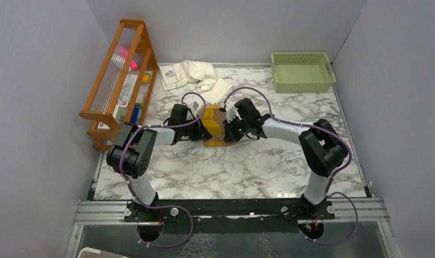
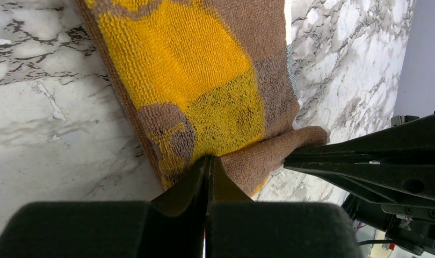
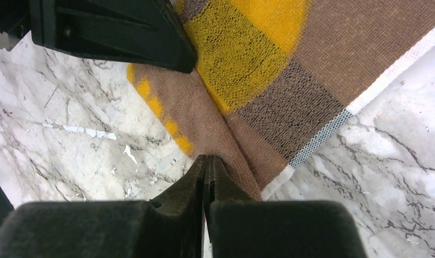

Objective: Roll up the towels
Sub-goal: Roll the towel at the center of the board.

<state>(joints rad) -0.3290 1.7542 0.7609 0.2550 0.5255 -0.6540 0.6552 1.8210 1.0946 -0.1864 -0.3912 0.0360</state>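
The left hand (image 2: 207,161) and right hand (image 3: 206,160) each pinch the brown-and-yellow towel (image 1: 212,128): limp, light, best held at corners.

White marble-patterned table (image 1: 231,166) with grey veining, and here's what's on it. Dead centre lies the brown towel (image 1: 212,126), its mustard-yellow face up, its near edge bunched into a raised fold off the marble. At the back, left of centre, the cream towel (image 1: 196,72) sits in a crumpled heap, its label patch at the left end. Back right corner, a green basket (image 1: 304,83), well apart from both towels. Along the left edge stands a wooden rack (image 1: 97,115).
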